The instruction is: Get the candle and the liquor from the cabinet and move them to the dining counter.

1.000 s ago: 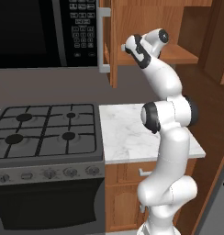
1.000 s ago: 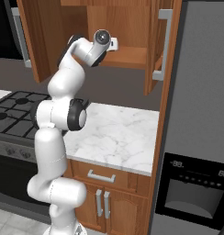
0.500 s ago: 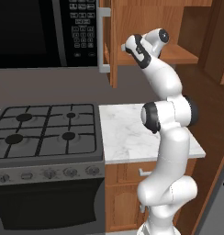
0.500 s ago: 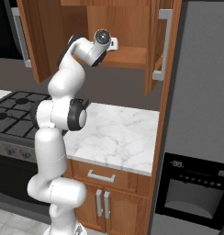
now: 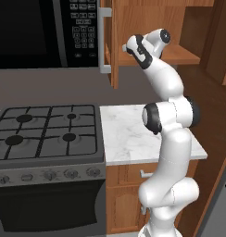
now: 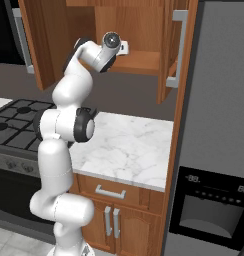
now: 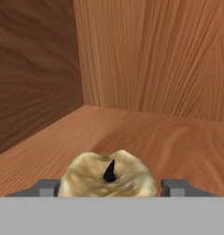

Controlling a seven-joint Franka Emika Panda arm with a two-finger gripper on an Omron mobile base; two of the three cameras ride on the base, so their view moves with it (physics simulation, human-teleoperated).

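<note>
Claw (image 7: 110, 187) fingers flank candle (image 7: 107, 176) on cabinet (image 7: 178, 137) shelf.

One candle (image 7: 108, 178) sits at the bottom centre of the hand view, with two grey fingertips (image 7: 46, 187) beside it, one on each side. One cabinet (image 6: 139, 61) stands open at the top of the right base view, with two doors swung out. At left in the left base view are one stove (image 5: 45, 134) with four burners and one microwave (image 5: 50, 32).
</note>
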